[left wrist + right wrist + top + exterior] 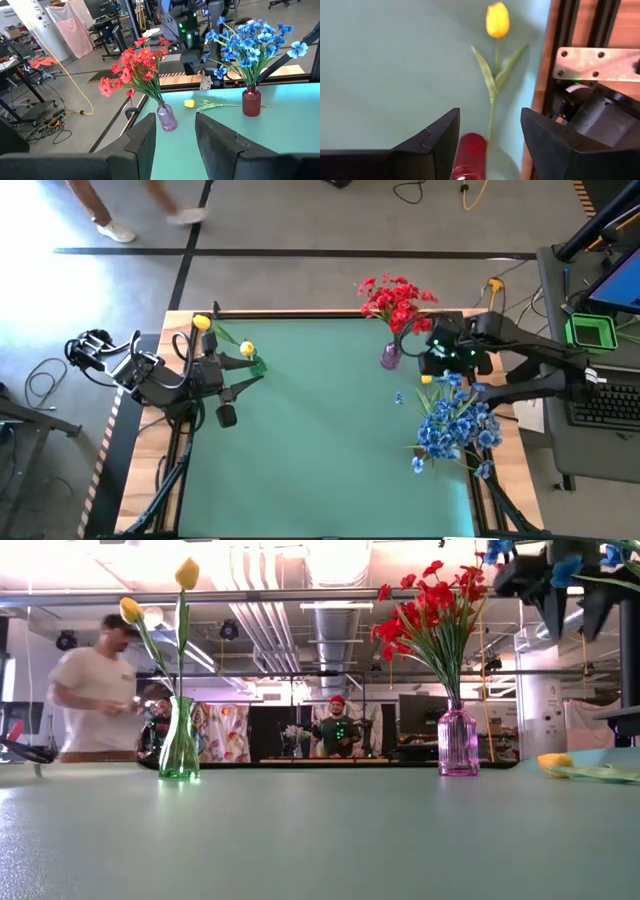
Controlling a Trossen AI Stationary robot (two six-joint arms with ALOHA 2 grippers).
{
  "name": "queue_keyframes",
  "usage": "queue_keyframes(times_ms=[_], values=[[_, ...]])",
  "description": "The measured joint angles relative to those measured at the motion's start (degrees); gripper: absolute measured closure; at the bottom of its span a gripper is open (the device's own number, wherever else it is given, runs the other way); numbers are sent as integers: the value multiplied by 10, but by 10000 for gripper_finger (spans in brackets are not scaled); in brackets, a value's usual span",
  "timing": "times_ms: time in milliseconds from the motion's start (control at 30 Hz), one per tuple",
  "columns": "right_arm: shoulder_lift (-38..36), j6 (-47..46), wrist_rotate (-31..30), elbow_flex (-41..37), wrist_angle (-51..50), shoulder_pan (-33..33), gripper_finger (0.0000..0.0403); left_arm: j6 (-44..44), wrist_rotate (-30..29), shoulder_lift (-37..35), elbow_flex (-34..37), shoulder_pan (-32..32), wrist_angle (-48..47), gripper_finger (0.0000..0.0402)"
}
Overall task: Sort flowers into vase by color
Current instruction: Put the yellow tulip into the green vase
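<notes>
My right jaws (490, 137) hang spread above the yellow tulip with a thin green stem (496, 50), lying on the green counter (320, 430), so I can pinch it. My left jaws (172, 132) wait, spread too.

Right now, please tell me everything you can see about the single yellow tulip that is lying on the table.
The yellow tulip lies flat on the green table, near its right edge, not in any vase. It looks artificial: one closed yellow head, a thin green stem and two long narrow leaves. The stem runs toward the red vase of blue flowers; whether they touch is unclear. The open right gripper hovers above it, holding nothing.
</notes>
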State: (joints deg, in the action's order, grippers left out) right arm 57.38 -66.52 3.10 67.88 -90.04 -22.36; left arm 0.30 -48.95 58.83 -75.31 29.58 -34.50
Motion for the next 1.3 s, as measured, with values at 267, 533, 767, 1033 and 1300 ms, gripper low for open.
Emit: queue_keyframes(times_ms=[267,533,767,1033,1300], values=[[-13,-29,4,-54,1,31,199,-2,0,0,0,0,-1,278],[-35,-44,4,-66,6,41,199,-3,0,0,0,0,-3,278],[-38,-72,4,-94,6,79,199,-3,0,0,0,0,-8,278],[-45,-101,4,-146,53,105,199,-9,0,0,0,0,-15,278],[-45,-95,11,-198,109,105,199,-11,0,0,0,0,-16,278]])
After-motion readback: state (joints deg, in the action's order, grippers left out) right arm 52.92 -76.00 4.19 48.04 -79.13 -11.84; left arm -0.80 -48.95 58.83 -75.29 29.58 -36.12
